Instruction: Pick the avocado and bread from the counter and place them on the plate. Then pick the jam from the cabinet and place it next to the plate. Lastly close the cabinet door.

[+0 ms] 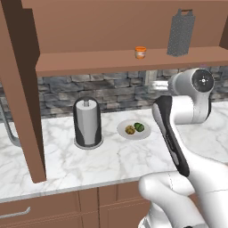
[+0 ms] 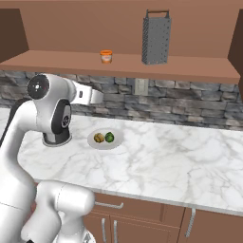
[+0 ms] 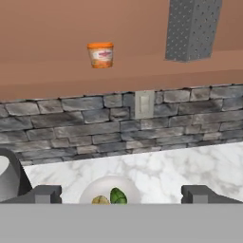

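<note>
A: Jam (image 3: pixel 100 55): one squat orange jar, upper left of the hand view, upright on the cabinet shelf (image 1: pixel 111 62), well apart from the grey grater (image 3: pixel 191 29) at upper right.

B: Other stock?

A: Avocado (image 1: pixel 139 127) and bread (image 1: pixel 129 130): both lay on the plate (image 1: pixel 133 135), side by side, middle of the left base view. Plate stood on the worktop (image 1: pixel 80 162), just beside the paper-towel holder (image 1: pixel 87 123).

B: And the gripper (image 3: pixel 121 194)?

A: Jaws stood spread wide at the bottom of the hand view, holding nothing; they sat high, nearer the jar than the plate.

B: Hazards, as judged?

A: First, the shelf edge: a rise too close to it could knock the hand against the wood. Second, the jar was small, so an off-centre close might tip it or push it back on the shelf. Third, the grater: a wide swing rightward could topple it. Fourth, the cabinet door (image 1: pixel 20 98), open at the left of the left base view, remained to be shut.
</note>
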